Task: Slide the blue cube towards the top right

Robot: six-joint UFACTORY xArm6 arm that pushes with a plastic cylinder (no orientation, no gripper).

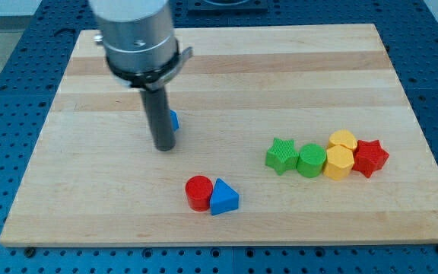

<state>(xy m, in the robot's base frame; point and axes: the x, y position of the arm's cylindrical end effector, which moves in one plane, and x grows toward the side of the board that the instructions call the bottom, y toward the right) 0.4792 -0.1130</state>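
Observation:
The blue cube [174,120] sits left of the board's middle, mostly hidden behind my rod; only a sliver of its right side shows. My tip [164,148] rests on the board just below and left of that sliver, right up against the cube or touching it; I cannot tell which. The grey arm housing [138,38] hangs above at the view's top left.
A red cylinder [198,192] and a blue triangular block [223,197] touch below the middle. At the right, a row: green star [281,155], green cylinder [310,160], two yellow blocks [340,154], red star [370,157]. The wooden board [280,68] has blue pegboard around it.

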